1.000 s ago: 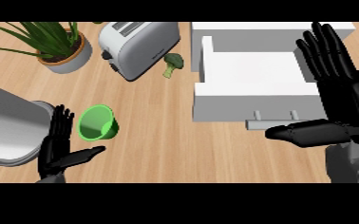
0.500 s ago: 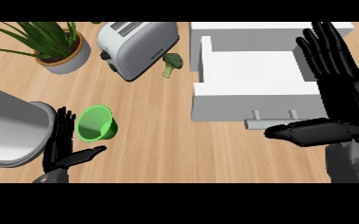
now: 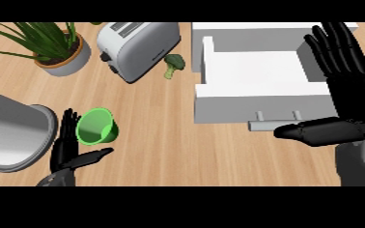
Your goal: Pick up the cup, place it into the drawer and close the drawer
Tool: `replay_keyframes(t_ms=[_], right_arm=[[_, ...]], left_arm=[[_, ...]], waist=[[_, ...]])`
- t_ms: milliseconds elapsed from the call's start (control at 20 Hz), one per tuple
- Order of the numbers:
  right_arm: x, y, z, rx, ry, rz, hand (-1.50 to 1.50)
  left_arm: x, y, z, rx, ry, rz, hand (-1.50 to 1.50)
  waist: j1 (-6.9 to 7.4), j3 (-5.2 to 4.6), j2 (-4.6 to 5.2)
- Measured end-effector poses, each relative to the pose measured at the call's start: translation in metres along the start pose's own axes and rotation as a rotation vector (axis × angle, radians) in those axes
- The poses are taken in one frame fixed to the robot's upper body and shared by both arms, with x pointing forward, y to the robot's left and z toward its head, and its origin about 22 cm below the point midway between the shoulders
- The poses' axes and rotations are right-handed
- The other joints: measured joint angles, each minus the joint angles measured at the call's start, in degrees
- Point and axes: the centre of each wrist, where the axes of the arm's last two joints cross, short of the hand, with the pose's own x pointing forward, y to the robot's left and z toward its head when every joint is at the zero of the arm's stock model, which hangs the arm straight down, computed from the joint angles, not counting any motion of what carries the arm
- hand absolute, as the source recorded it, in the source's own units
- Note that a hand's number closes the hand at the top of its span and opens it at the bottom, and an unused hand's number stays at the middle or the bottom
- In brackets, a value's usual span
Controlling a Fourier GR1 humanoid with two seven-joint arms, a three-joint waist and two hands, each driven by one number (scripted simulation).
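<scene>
A green cup (image 3: 96, 125) stands upright on the wooden counter at lower left, its mouth facing the view. My left hand (image 3: 70, 148) is open just left of and below it, fingers straight beside the cup's rim, thumb spread under it. The white drawer (image 3: 262, 85) stands pulled out at right, its handle (image 3: 276, 121) at the front. My right hand (image 3: 338, 67) is open over the drawer's right side, fingers pointing up and thumb stretched left near the handle.
A toaster (image 3: 137, 48) stands at the back centre with a broccoli floret (image 3: 173, 64) beside it. A potted plant (image 3: 54, 46) is at back left. A grey round pot (image 3: 21, 131) sits at the left edge, close to my left hand.
My left hand has crept slightly up and right, closer to the cup. The right hand and drawer have stayed put.
</scene>
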Motion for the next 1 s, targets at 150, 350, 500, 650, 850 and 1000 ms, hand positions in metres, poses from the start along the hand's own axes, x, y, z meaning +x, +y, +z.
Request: replay_keyframes(t_ms=[150,350,500,650,850,1000], right_arm=[[0.003,0.0,0.0,0.008,0.0,0.003,-1.5],[-0.002,0.001,0.003,0.006,0.001,0.006,-1.5],[-0.004,0.0,0.004,0.005,0.001,0.0,-1.5],[-0.005,-0.002,0.003,0.008,0.001,0.002,-1.5],[-0.006,-0.006,0.004,0.006,0.005,0.013,-1.5],[-0.004,-0.008,0.002,0.004,0.005,0.012,-1.5]], left_arm=[[0.002,-0.01,-0.009,-0.015,-0.002,0.016,-1.5],[0.002,-0.014,-0.01,-0.029,-0.004,0.03,-1.5],[0.004,-0.016,-0.014,-0.051,0.002,0.069,1.5],[0.004,-0.02,-0.016,-0.087,-0.005,0.109,1.5],[0.009,-0.027,-0.025,-0.073,-0.085,0.067,1.5],[0.011,-0.033,-0.03,-0.022,-0.15,-0.004,1.5]], waist=[[-0.21,-0.12,0.11],[-0.34,-0.18,0.22],[-0.35,-0.24,0.26],[-0.45,-0.3,0.34],[-0.44,-0.3,0.32],[-0.38,-0.27,0.3]])
